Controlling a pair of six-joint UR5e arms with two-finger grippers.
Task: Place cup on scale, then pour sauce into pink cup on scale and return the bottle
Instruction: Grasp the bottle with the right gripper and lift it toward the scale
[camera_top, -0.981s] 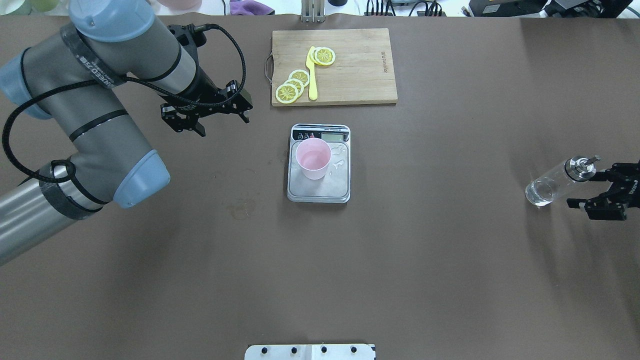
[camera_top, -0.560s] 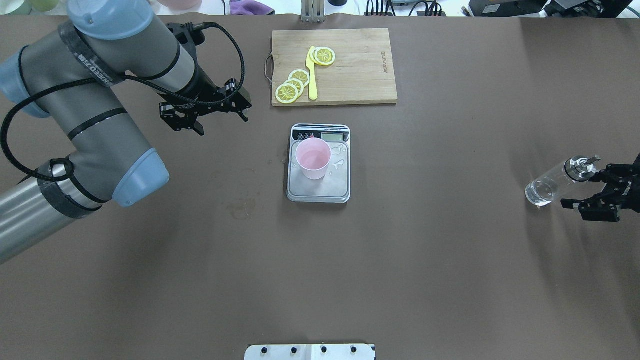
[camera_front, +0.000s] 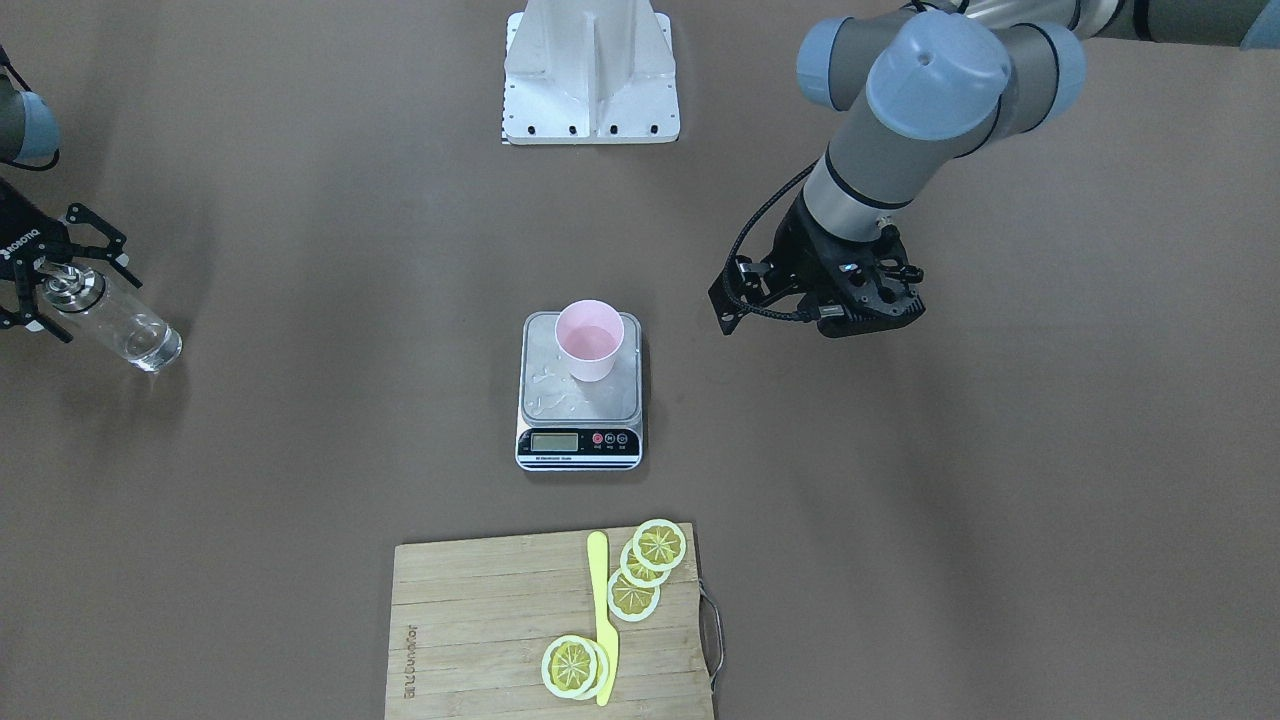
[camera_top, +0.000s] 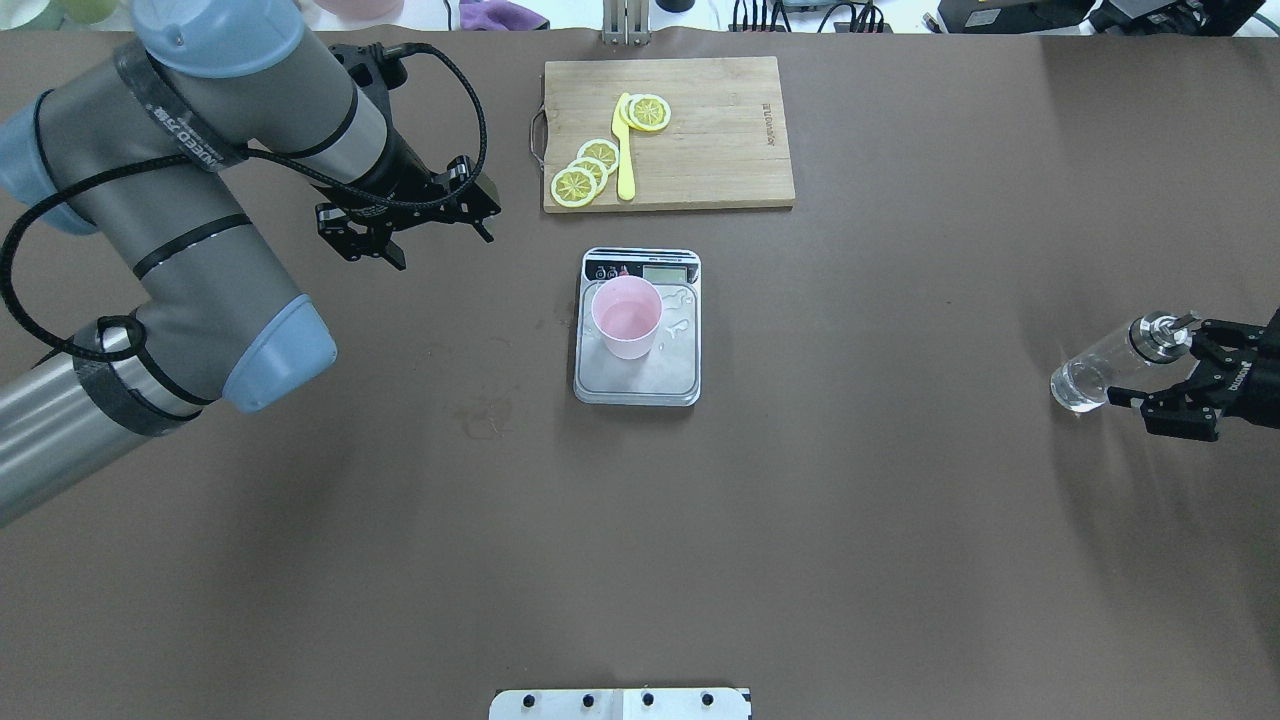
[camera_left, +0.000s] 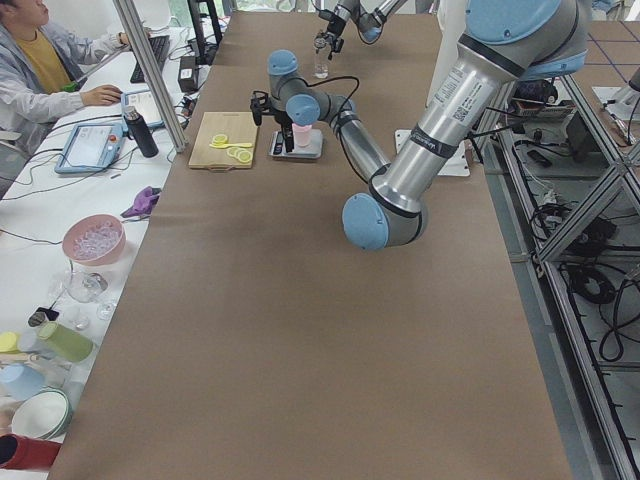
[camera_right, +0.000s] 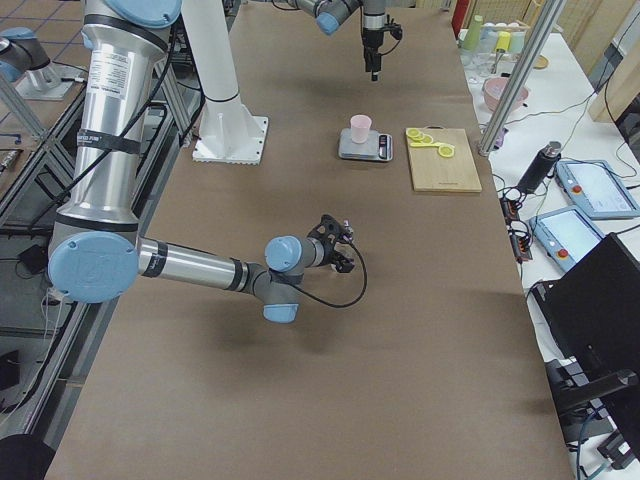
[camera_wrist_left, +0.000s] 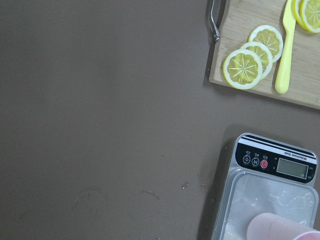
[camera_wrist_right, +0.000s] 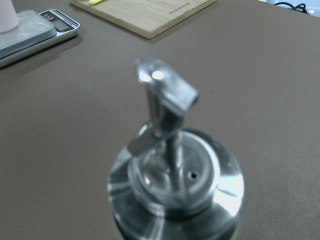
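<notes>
The pale pink cup (camera_top: 626, 318) stands upright on the scale (camera_top: 640, 385) at mid-table, and also shows in the front view (camera_front: 589, 340). The clear glass bottle (camera_top: 1098, 375) with a metal pour-spout cap (camera_wrist_right: 175, 175) stands upright on the table at the far right, with clear sauce low inside. My right gripper (camera_top: 1155, 368) is open with its fingers either side of the bottle's top, not closed on it. It also shows in the front view (camera_front: 85, 295). My left gripper (camera_top: 443, 250) is open and empty, hovering left of the scale and beyond it.
A wooden cutting board (camera_top: 700, 150) with lemon slices (camera_top: 585, 172) and a yellow knife (camera_top: 625, 160) lies beyond the scale. Water drops sit on the scale platform (camera_wrist_left: 270, 197) and on the table beside it (camera_wrist_left: 145, 192). The robot's base plate (camera_front: 590, 75) is at the near edge.
My right gripper has shifted left toward the bottle, its lower finger now beside the bottle's neck. My left gripper has drifted slightly away from the scale. Cup and bottle have not moved.
</notes>
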